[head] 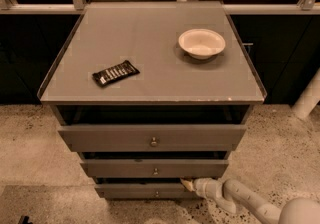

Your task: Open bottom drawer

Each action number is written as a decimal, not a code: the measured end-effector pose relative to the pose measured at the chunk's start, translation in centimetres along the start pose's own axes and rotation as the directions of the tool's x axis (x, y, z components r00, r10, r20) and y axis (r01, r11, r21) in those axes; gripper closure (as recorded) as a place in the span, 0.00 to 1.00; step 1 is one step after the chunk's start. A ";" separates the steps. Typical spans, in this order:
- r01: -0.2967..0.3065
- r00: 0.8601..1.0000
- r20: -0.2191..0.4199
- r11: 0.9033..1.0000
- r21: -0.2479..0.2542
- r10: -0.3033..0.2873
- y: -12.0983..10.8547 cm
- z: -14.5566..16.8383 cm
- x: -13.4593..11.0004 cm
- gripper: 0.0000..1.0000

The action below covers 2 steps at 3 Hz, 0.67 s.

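The bottom drawer [135, 191] is the narrowest grey front at the foot of the cabinet, with a tiny metal knob [156, 194]. My gripper [187, 184] reaches in from the lower right on a white arm [240, 200]. Its tip sits at the drawer's top edge, right of the knob, in the dark gap under the middle drawer [155, 168]. The top drawer [152, 138] is the widest, with the largest knob.
On the cabinet top [155, 33] lie a dark snack bar [115, 73] at the left and a white bowl [201, 43] at the right. Speckled floor [35, 168] surrounds the cabinet. A white post [307, 95] stands at the right.
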State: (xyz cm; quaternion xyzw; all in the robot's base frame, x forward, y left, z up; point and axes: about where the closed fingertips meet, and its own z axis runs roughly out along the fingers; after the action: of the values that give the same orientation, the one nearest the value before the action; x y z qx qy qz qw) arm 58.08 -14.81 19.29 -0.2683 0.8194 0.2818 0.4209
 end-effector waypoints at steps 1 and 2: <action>-0.047 0.997 -0.057 0.998 -0.040 0.045 0.7 -0.7 0.5 1.00; -0.102 0.990 -0.100 0.992 -0.072 0.095 1.3 -1.6 1.2 1.00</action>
State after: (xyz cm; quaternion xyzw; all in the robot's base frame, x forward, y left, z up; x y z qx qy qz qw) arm 55.72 -15.24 19.40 -0.2568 0.8397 0.3201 0.3556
